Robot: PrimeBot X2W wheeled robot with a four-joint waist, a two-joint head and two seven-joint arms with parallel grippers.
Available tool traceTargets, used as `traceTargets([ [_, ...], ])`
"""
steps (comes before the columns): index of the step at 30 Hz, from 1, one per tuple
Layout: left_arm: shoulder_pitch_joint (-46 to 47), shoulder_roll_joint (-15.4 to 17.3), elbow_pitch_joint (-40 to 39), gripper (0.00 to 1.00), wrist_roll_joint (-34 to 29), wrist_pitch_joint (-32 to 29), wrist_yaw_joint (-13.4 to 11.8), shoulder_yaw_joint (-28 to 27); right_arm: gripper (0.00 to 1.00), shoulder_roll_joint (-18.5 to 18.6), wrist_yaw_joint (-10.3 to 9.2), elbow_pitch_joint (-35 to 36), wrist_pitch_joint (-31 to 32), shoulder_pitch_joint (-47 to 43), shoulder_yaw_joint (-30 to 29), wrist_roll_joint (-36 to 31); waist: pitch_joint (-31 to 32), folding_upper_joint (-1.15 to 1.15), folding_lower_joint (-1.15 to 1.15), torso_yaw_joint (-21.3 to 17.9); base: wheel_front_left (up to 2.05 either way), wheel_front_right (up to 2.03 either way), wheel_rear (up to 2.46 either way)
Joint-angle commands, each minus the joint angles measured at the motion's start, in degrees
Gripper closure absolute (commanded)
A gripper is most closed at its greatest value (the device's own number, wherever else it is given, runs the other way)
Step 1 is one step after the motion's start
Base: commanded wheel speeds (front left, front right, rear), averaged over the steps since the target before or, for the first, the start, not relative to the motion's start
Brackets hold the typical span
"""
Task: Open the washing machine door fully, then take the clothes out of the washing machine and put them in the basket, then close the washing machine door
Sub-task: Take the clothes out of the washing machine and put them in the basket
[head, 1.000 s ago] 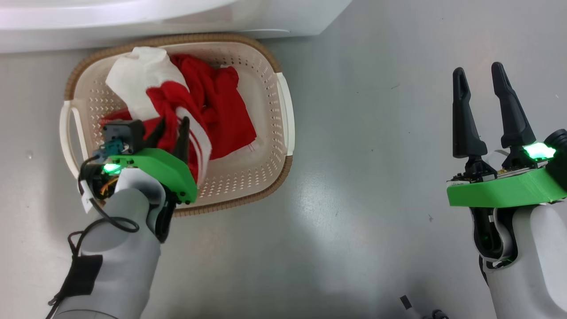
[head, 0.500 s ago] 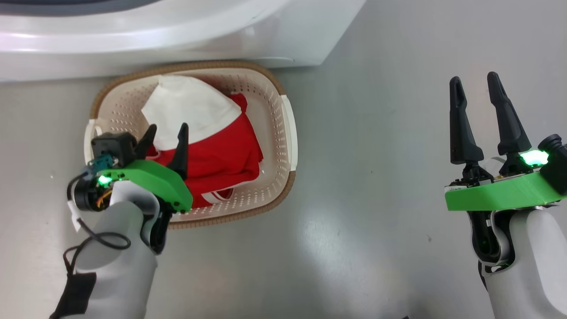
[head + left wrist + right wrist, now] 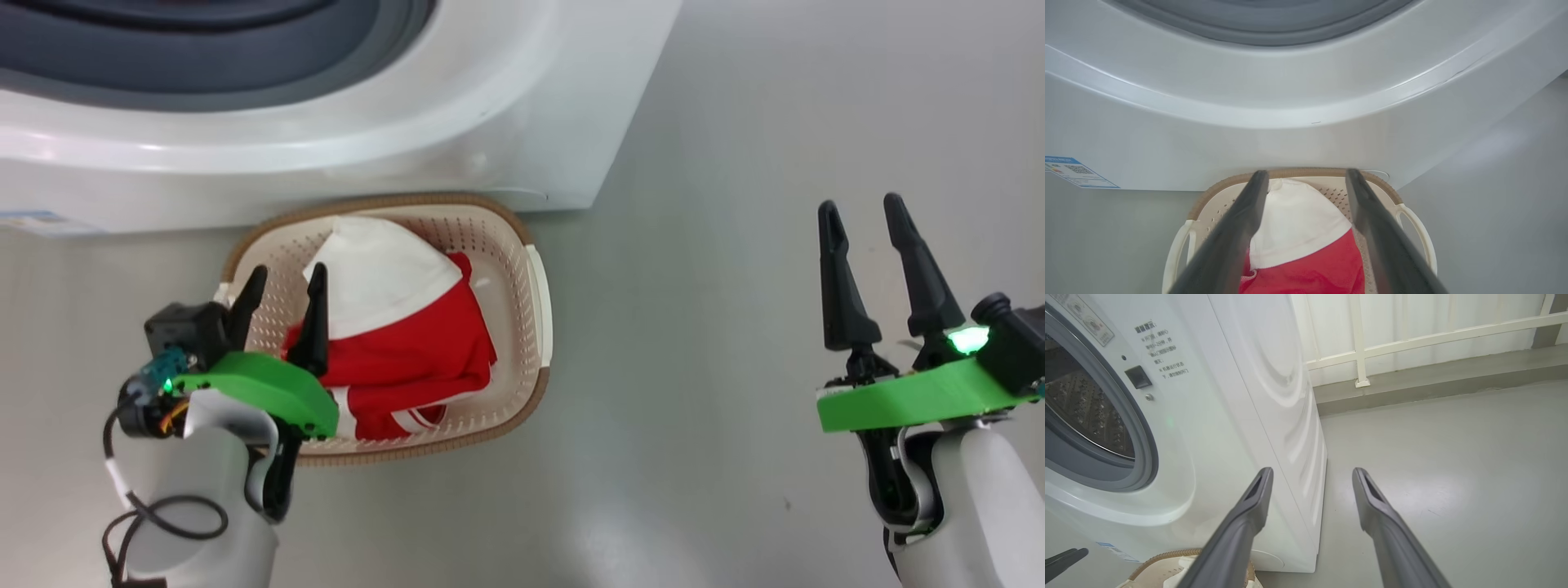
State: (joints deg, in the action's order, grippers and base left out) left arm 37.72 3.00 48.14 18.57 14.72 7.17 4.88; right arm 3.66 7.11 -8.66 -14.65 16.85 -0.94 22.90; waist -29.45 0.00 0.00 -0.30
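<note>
Left tool (image 3: 289, 271) just released. A second ago its fingers were pinched on the bright red-and-white fabric clothes (image 3: 408, 359); now the jaws stand fully apart with nothing between them. The garments have dropped and settled in the small cream perforated plastic basket with the brown woven-look rim (image 3: 540, 302). The head camera has also tilted up, so more of the big white front-loading washing machine (image 3: 490, 122) is in frame. The basket itself looks unmoved, tight against the machine's base.

This transfer is done, load delivered.

Geometry, relative to the left tool: the clothes lie below and just ahead of its fingertips, red part nearer the tool, white part farther out. In the left wrist view the pile sits framed between the two fingers, and I judge it clear of both. The machine front is straight beyond the basket.

Right tool (image 3: 860, 202): jaws wide apart, empty, over bare grey floor (image 3: 694, 367), well apart from the basket on its right side, pointing past the machine's right corner.

Next, as I read it: check the steel perforated drum (image 3: 1090, 404). The right wrist view shows it uncovered behind the grey rubber ring (image 3: 1081, 461), with no red in the visible part; the rest is hidden. If it's empty, only shutting the machine remains.
</note>
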Motion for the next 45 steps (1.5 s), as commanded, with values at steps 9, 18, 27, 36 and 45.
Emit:
traceTargets([
  [9, -7.98, 0.98, -10.01, 0.00, -3.96, 0.28, 0.32, -4.81, 0.00, 1.58, 0.37, 0.12, -0.35, -4.36, 1.25, 0.80, 8.87, 0.00, 0.00, 0.88, 0.00, 0.00, 0.00],
  [18, -14.76, 0.43, -18.95, 0.00, -6.24, 0.28, 0.32, -6.91, 0.00, 2.55, 0.37, -0.45, -0.35, -7.51, 0.95, 1.17, 14.20, 0.00, 0.00, 0.96, 0.00, 0.00, 0.00],
  [27, -22.05, 0.32, -27.66, 0.00, -8.36, 0.28, 0.32, -7.76, 0.00, 2.68, 0.37, -0.60, -0.35, -11.98, 0.13, 1.44, 19.25, 0.00, 0.00, 0.90, 0.00, 0.00, 0.00],
  [36, -27.50, 0.28, -33.45, 0.00, -8.21, 0.28, 0.32, -8.87, 0.00, 2.59, 0.37, -0.07, -0.35, -14.97, -0.71, 1.62, 21.42, 0.00, 0.00, 0.65, 0.00, 0.00, 0.00],
  [45, -33.67, 0.14, -40.16, 0.00, -9.13, 0.28, 0.32, -10.72, 0.00, 2.85, 0.37, 0.15, -0.35, -17.79, -1.31, 1.73, 23.35, 0.00, 0.00, 0.14, 0.00, 0.00, 0.00],
])
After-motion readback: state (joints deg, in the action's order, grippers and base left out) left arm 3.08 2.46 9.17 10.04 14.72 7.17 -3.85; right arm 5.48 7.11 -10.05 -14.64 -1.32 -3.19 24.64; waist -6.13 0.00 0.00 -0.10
